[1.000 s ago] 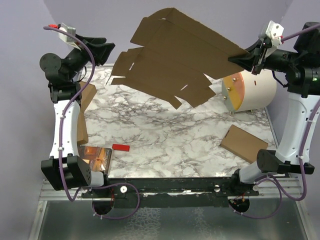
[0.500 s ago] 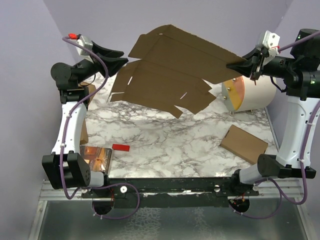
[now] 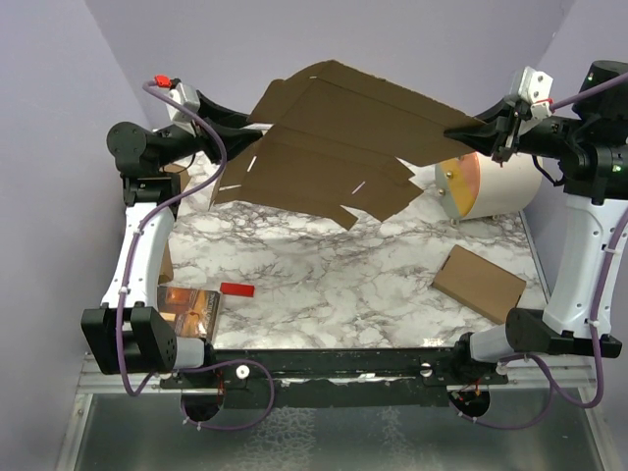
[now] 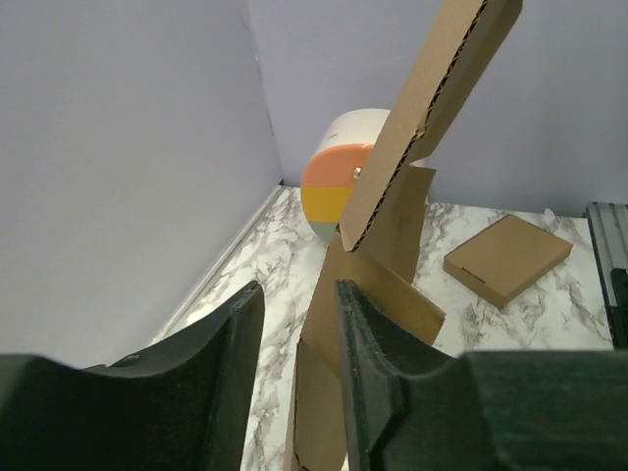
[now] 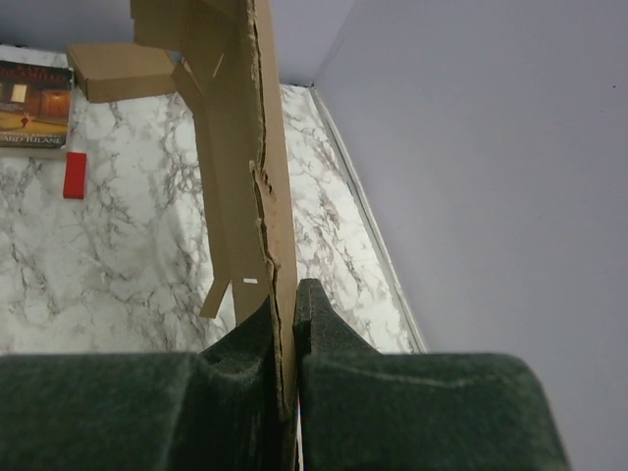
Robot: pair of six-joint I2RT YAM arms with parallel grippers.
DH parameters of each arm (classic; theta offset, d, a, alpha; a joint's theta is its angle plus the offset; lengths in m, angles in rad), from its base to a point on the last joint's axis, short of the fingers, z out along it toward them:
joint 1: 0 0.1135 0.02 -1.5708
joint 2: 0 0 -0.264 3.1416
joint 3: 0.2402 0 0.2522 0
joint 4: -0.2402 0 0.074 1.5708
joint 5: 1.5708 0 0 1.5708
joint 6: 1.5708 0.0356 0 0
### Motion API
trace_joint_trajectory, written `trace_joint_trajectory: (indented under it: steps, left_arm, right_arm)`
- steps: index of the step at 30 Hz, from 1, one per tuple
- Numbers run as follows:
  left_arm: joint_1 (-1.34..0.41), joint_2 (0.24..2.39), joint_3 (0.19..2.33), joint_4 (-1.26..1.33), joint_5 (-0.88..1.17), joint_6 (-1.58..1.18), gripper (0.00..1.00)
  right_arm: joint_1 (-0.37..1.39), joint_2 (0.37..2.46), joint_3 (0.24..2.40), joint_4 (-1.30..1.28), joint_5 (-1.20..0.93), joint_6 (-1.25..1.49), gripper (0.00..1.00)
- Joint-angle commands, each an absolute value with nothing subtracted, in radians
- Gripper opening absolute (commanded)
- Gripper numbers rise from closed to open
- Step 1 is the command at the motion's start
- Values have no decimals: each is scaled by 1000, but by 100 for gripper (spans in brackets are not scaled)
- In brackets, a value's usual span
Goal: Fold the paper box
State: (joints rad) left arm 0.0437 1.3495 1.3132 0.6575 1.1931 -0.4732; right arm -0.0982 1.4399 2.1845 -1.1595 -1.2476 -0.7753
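Nearest, a flat brown cardboard box (image 3: 479, 283) is seen. Behind, the big brown cardboard paper box (image 3: 343, 128) is held up in the air — pinched tight by the right gripper (image 3: 483, 126). Both from the left wrist and from above is the left gripper (image 4: 299, 294) seen — fingers apart around its edge.

I count one paper box (image 3: 334, 137), two small boxes (image 3: 479, 283) (image 3: 163, 263) for sure, one cylinder (image 3: 500, 182), one book (image 3: 188, 306), one red block (image 3: 236, 289).

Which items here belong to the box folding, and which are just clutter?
Job: large flat brown corrugated cardboard mailer; right end effector gripping it; left end effector.
Clutter: cream cylinder with orange end; small brown cardboard box; red block; book.
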Motion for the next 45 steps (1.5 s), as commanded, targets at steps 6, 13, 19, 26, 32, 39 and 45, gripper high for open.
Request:
trace_joint_trajectory:
  steps: [6,13,19,26,32,39,45]
  left_arm:
    - [-6,1332,1329,648,1295,-450,49]
    - [-25,1346,1350,575,1283,-400,49]
    - [-35,1361,1381,575,1275,-404,46]
    - [-50,1378,1389,610,1288,-436,36]
    - [-52,1385,1384,660,1302,-477,16]
    - [-52,1384,1374,730,1339,-534,0]
    - [-48,1378,1369,724,1306,-527,0]
  right_arm:
    - [-100,1424,2186,-1154,-1307,-776,1]
    - [-100,1421,2194,-1156,-1344,-776,1]
    - [-100,1415,2195,-1167,-1394,-787,1]
    - [-100,1411,2184,-1167,-1416,-789,1]
    - [-100,1411,2176,-1165,-1421,-787,1]
    - [-100,1410,2158,-1151,-1410,-787,1]
    - [-100,1421,2157,-1101,-1354,-727,1]
